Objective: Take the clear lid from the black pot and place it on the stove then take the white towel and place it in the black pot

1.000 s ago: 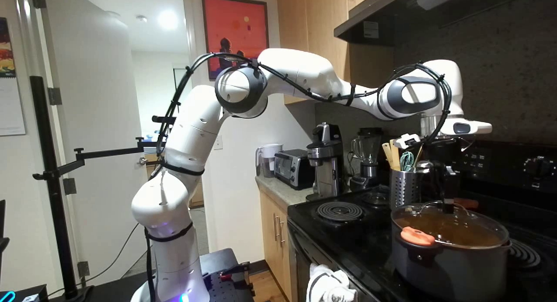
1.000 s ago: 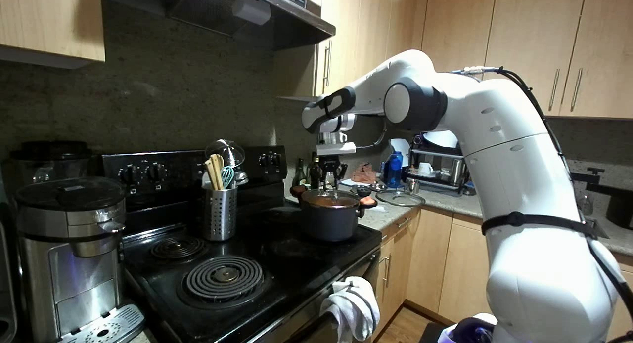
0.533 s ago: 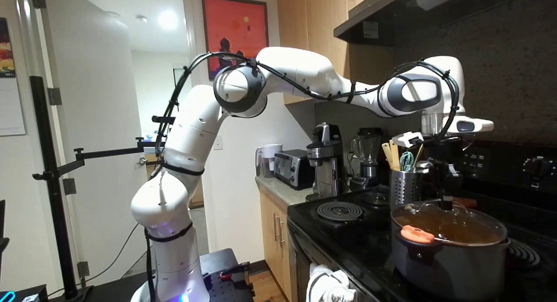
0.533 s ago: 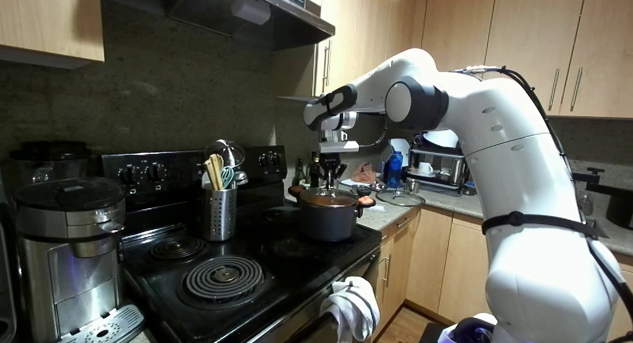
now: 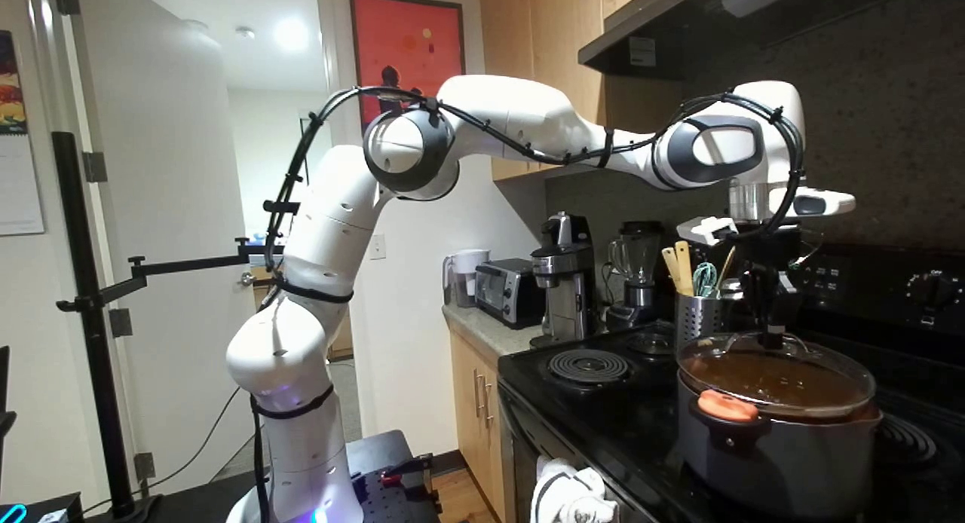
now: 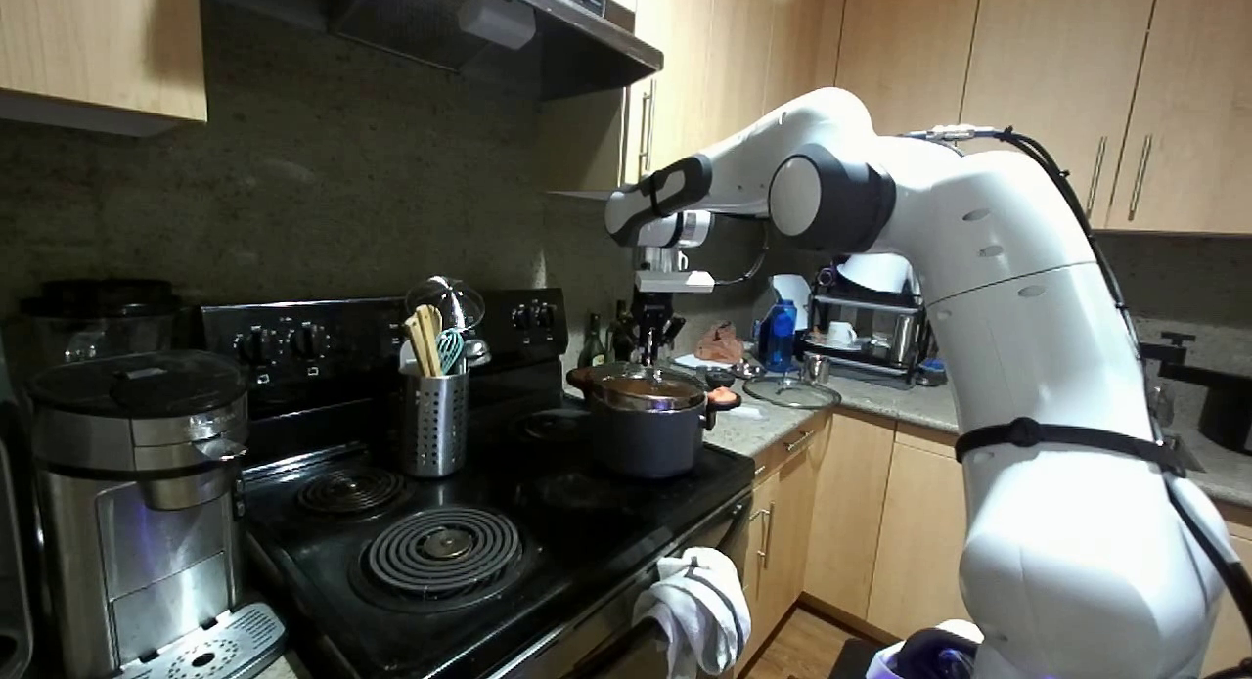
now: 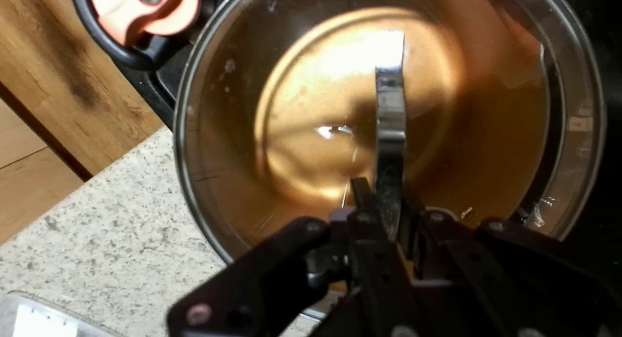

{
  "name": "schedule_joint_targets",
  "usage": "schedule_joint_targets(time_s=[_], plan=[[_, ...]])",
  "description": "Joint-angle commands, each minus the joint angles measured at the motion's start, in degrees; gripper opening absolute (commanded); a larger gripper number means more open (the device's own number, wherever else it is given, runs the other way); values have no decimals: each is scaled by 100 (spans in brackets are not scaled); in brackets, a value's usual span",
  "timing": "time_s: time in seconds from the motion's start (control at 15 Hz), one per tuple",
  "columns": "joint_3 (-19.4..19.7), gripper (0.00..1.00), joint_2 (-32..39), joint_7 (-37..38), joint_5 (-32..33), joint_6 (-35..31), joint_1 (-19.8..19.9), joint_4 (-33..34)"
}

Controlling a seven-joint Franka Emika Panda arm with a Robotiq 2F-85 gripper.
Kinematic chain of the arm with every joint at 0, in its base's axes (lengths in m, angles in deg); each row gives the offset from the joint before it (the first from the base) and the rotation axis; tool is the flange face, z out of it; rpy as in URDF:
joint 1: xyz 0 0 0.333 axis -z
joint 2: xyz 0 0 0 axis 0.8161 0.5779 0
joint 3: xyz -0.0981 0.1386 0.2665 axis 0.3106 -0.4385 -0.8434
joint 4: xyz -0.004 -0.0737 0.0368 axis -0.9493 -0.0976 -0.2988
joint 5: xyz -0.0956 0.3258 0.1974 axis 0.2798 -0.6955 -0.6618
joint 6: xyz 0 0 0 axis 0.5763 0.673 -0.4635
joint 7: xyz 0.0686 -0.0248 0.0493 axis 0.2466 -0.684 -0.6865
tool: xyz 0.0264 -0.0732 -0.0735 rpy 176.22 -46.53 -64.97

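Observation:
My gripper (image 5: 771, 339) is shut on the metal arch handle of the clear lid (image 5: 825, 380). In the wrist view the fingers (image 7: 387, 198) pinch the near end of the lid's handle (image 7: 390, 113). The lid is raised slightly above the rim of the black pot (image 5: 776, 463), with a narrow gap, and looks a little tilted. The pot stands on the black stove (image 6: 577, 513), its orange handle grips showing. The pot's inside shows golden-brown through the glass. The white towel (image 6: 696, 606) hangs on the oven door handle and also shows in an exterior view (image 5: 573, 499).
A steel utensil holder (image 6: 437, 425) stands on the stove near the pot. The range hood (image 6: 548, 43) hangs above. A coffee maker (image 6: 147, 483) stands beside the stove. Another glass lid (image 6: 792, 393) and bottles (image 6: 593, 344) sit on the counter behind the pot.
My gripper has moved up with the lid's handle in it. The lid has risen off the pot's rim, opening a gap. The pot and towel have stayed in place.

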Motion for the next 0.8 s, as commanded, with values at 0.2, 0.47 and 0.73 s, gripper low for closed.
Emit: schedule_joint_targets(time_s=[0.2, 0.47, 0.73], plan=[[-91, 4, -245, -158, -169, 190, 79, 79], [-50, 4, -664, -208, -75, 96, -39, -210], [-60, 4, -1064, -387, -42, 40, -120, -396]])
